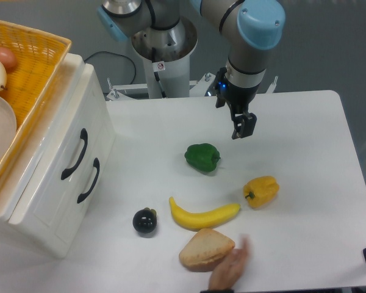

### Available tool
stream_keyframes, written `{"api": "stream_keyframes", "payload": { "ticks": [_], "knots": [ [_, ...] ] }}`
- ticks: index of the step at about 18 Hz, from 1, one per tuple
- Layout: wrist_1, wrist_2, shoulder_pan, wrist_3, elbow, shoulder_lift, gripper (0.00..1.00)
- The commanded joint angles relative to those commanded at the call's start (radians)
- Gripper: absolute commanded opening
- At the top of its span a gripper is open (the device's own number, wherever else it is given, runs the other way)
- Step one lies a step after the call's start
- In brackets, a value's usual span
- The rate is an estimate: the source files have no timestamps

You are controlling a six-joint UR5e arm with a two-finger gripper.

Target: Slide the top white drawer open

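Hovering upper centre above the bench (pixel 305 122), claw (pixel 244 127) wide open, holding nothing; top white drawer (pixel 61 146) shut, far left, handle (pixel 75 154) running diagonally, well apart across green pepper (pixel 202 157)

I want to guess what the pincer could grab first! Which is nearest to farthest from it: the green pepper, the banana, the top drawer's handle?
From the pincer:
1. Green pepper, just below-left.
2. Banana, lower down.
3. Top drawer handle, far left.
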Motion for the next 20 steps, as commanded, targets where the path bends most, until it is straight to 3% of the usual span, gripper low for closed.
{"api": "stream_keyframes", "payload": {
  "ticks": [13, 20],
  "knots": [
    [0.002, -0.008, 0.009, -0.006, -0.029, -0.002, 1.0],
    [0.003, -0.011, -0.015, -0.13, -0.041, 0.002, 1.0]
  ]
}}
